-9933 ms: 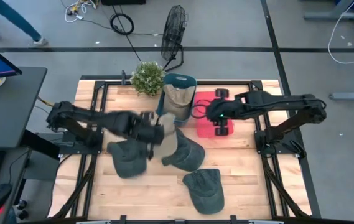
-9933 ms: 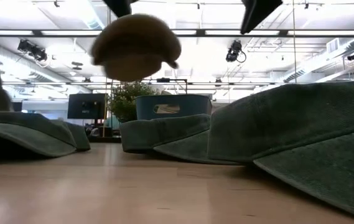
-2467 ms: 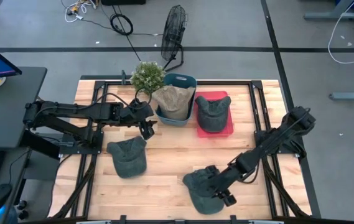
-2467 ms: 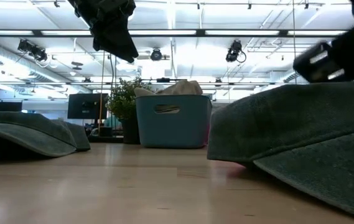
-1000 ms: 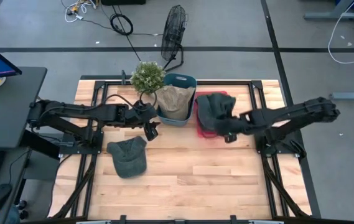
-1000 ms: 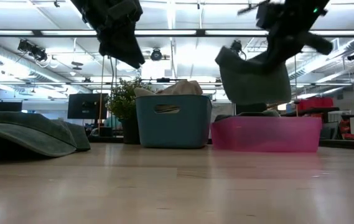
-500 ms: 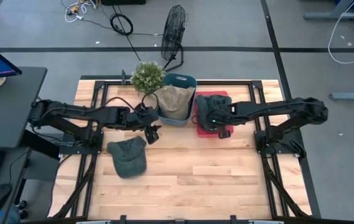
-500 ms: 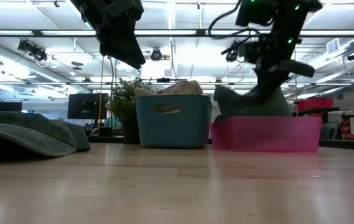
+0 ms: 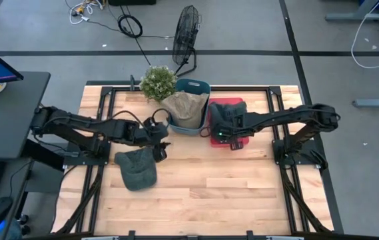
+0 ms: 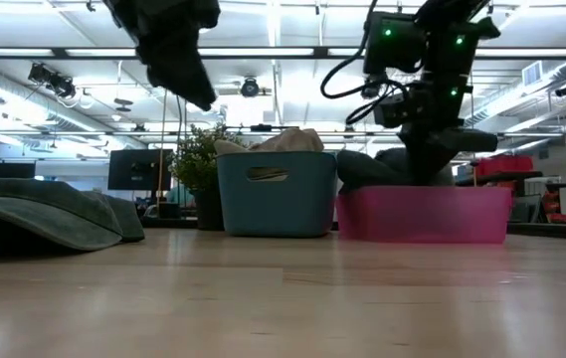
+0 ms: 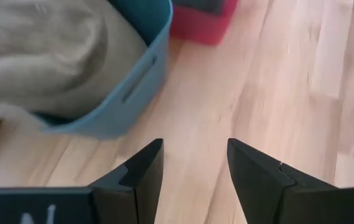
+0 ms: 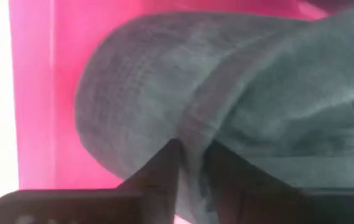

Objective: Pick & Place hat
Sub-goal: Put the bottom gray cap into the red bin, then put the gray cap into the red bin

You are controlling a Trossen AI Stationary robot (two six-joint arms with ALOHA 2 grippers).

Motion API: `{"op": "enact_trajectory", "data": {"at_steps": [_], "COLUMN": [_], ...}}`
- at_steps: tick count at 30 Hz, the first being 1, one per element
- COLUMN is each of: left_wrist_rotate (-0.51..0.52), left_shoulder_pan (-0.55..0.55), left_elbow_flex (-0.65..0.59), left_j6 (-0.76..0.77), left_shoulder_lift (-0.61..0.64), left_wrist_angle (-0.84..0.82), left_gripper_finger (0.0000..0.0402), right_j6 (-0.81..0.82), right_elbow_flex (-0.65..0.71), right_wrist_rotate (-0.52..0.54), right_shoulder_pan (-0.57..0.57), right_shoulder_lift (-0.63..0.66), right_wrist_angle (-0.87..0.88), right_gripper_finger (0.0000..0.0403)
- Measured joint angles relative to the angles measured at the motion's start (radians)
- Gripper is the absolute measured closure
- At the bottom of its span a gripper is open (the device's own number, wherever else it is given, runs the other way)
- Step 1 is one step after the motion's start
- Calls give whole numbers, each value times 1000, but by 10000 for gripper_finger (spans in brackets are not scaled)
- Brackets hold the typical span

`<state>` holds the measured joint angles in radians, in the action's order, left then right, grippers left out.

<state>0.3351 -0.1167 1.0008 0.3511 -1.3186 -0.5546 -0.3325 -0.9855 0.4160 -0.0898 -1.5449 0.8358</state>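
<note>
A green hat [image 9: 227,115] lies in the pink bin [image 9: 238,102], which stands at the far right. My right gripper [image 9: 228,137] is down at the bin's near side, shut on that hat [image 12: 239,93]. Another green hat [image 9: 136,170] lies flat on the table at the near left, brim down [image 10: 54,209]. My left gripper [image 9: 157,150] hangs open just beyond it, above the wood, with nothing between its fingers [image 11: 192,174]. My right gripper pinches a raised fold of the hat's cloth [image 12: 195,134] between its two fingers. The fingers come from above, slanting in from the bin's near side. The hat rests inside the pink bin [image 10: 427,214], its cloth slack.
A blue bin [image 9: 188,119] holding a tan hat [image 9: 184,107] stands left of the pink bin. A potted plant [image 9: 157,81] sits at the far edge and a fan [image 9: 188,27] on the floor beyond. Bare wood fills the near right.
My right gripper has carried the green hat from above the pink bin down into it; the hat hung below the fingers and now rests in the bin. My left gripper has drifted a little toward the near edge, closer to the hat on the table.
</note>
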Motion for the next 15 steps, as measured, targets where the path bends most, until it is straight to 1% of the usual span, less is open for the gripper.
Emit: {"op": "enact_trajectory", "data": {"at_steps": [1, 3, 9, 12, 15], "left_wrist_rotate": [-7, -54, -240, -261, -261], "left_shoulder_pan": [-5, -9, -12, -23, -49], "left_elbow_flex": [0, 0, 0, 0, 0], "left_j6": [3, 24, 241, 346, 437], "left_shoulder_lift": [0, 0, 0, 0, 0], "left_wrist_angle": [-23, -80, -306, -409, -454], "left_gripper_finger": [220, 220, 220, 220, 220], "right_j6": [0, 8, 32, 32, 34], "right_elbow_flex": [0, 0, 0, 0, 0], "right_wrist_rotate": [8, 13, 17, 17, 17], "right_shoulder_pan": [2, 8, 54, 85, 125], "right_shoulder_lift": [9, 25, 87, 128, 169], "right_wrist_angle": [9, 35, 97, 99, 76], "right_gripper_finger": [317, 293, 233, 216, 210]}}
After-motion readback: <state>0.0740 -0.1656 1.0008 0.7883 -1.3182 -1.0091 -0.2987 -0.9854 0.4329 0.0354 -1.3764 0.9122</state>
